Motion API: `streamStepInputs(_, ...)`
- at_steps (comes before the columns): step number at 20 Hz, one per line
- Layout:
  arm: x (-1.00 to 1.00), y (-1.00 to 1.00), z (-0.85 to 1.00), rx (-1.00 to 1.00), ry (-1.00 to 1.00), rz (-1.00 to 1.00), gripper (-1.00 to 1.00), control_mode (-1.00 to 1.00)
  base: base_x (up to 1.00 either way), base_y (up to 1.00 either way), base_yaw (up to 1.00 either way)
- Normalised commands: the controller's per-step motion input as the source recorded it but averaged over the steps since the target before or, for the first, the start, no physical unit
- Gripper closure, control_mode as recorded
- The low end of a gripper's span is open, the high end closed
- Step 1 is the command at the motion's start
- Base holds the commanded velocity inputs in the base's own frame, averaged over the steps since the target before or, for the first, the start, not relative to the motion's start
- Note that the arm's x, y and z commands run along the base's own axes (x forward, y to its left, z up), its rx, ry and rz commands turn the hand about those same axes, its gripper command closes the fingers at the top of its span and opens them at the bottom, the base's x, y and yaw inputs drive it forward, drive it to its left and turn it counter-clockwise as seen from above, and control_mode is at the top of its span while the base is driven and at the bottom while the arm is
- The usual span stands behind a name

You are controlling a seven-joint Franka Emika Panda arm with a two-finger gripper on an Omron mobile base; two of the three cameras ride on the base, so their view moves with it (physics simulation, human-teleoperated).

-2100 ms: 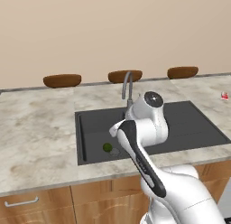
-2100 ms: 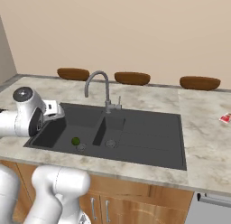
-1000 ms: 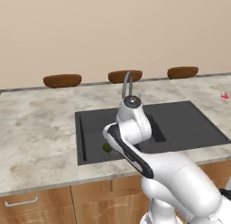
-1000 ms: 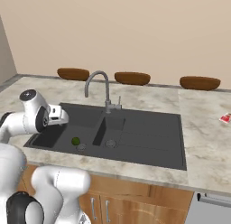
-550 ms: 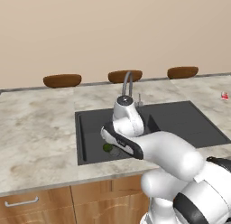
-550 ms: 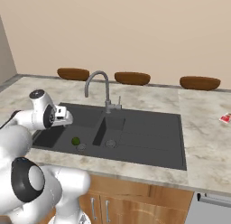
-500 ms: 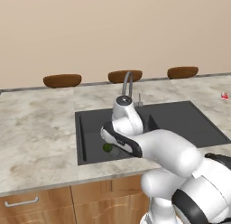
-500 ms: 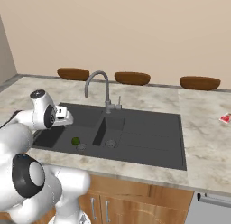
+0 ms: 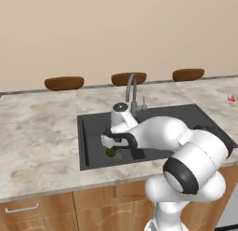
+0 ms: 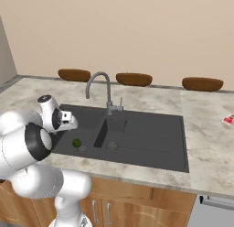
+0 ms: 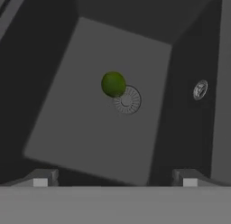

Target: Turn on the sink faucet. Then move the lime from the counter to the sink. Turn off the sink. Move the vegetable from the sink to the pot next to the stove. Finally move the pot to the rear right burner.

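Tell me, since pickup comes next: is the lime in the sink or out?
In: the lime lies on the sink floor beside the drain.

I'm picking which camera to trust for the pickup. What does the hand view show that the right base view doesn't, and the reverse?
Hand view alone: the tool with its tips wide apart and nothing between them, looking straight down into the basin, where the lime overlaps the edge of the round drain.

Right base view alone: the sink faucet with no water running that I can see, three brown stool backs beyond the counter's far edge, the counter, and a small red item at far right.

Both: the lime lying in the dark sink, unheld.
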Motion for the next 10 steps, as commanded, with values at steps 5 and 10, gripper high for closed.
streamStepInputs(5,0.33,0.08,-0.48,-0.03,0.03,-0.02,-1.0,-1.0,0.0,0.0,0.0)
streamStepInputs(10,0.33,0.03,-0.45,-0.01,0.03,-0.01,-1.0,-1.0,0.0,0.0,0.0)
